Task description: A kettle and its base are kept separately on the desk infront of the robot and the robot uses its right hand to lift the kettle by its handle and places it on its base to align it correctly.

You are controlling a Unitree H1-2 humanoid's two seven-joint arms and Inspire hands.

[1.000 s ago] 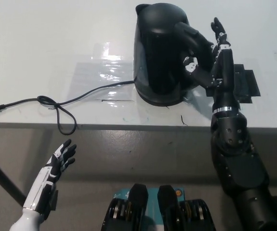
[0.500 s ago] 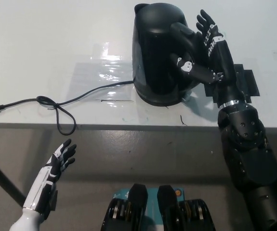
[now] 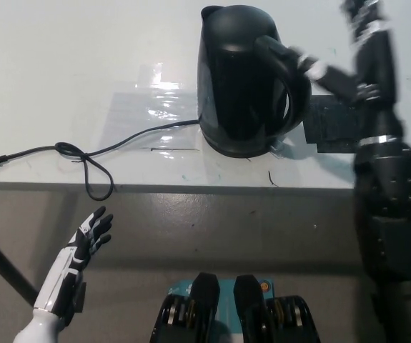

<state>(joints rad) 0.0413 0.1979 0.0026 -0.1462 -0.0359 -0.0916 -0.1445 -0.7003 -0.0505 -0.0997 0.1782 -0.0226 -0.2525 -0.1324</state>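
Down at the lower left my left hand (image 3: 83, 246) rests below the desk (image 3: 62, 64) edge, fingers spread, holding nothing. Right of it the kettle (image 3: 241, 78) stands upright on its base (image 3: 237, 148), handle (image 3: 287, 82) toward my right hand (image 3: 366, 50). That hand has pulled off the handle since a moment ago; blurred now, I cannot tell its spread.

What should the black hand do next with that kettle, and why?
Probably draw the right hand clear and rest it. The kettle stands upright on its base, with the cord trailing across the desk, and the hand is beside the handle, blurred, apparently holding nothing. The left hand rests open below the desk edge.
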